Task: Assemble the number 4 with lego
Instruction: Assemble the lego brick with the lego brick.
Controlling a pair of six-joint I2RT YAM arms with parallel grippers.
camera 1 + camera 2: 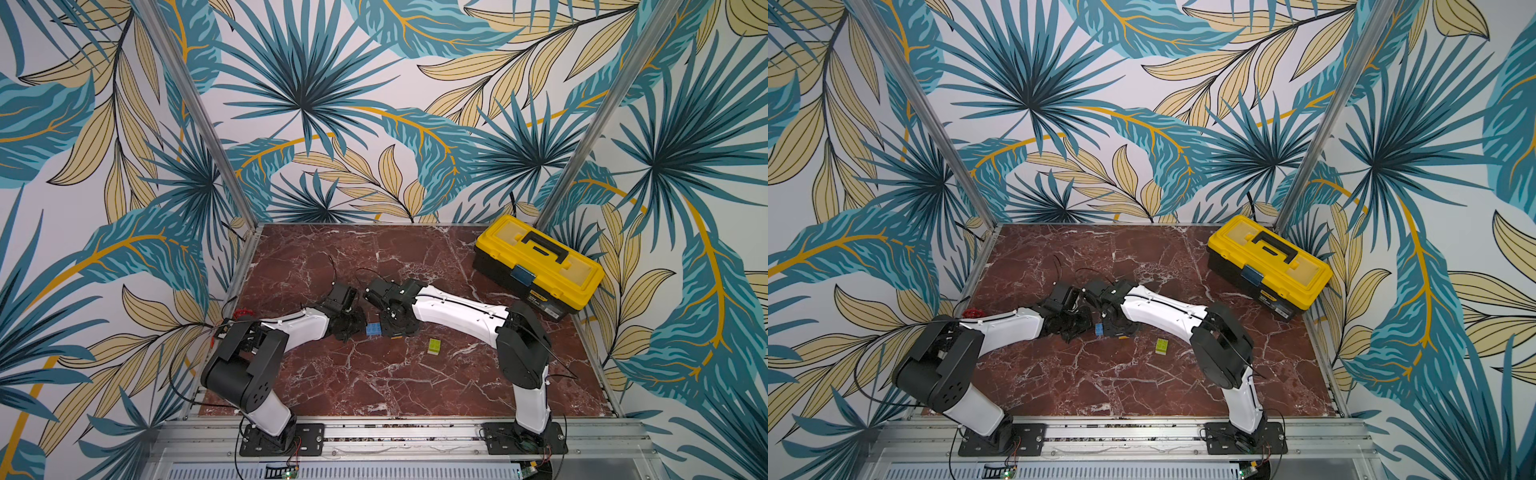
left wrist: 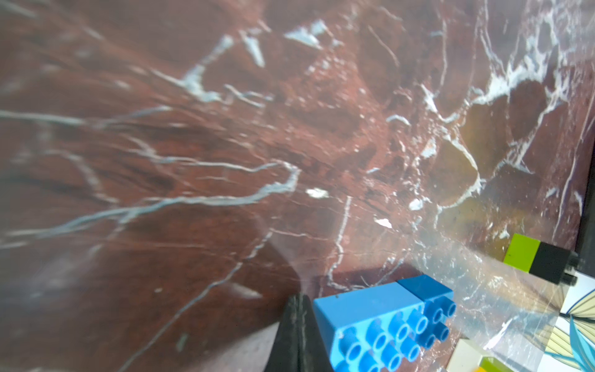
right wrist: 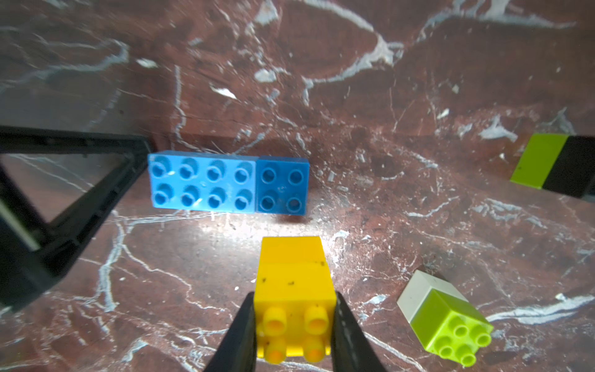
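Yellow bricks (image 3: 294,283), two stacked with their studs toward the wrist camera, sit pinched between the narrowly parted fingers of your right gripper (image 3: 294,301) at mid-table. Just ahead of them, across a small gap, the light-blue brick (image 3: 203,182) and the dark-blue brick (image 3: 282,185) lie joined end to end as one bar, studs facing the same camera. Your left gripper (image 2: 297,322) is fully closed with nothing between its jaws, and its tip is against the free end of the light-blue brick. Beyond the dark-blue end, a lime-green-and-black pair (image 3: 553,166) lies on the marble, well apart from the bar. A white-and-lime-green pair (image 3: 444,312) lies askew near the yellow stack, touching neither it nor the bar. You have four separate pieces, none joined to another. In both top views the blue bar shows between the two grippers over the middle of the red marble tabletop (image 1: 374,386). At the far right corner a yellow toolbox (image 1: 540,266) sits closed. The yellow label (image 1: 539,297) on its black base is too small to read.
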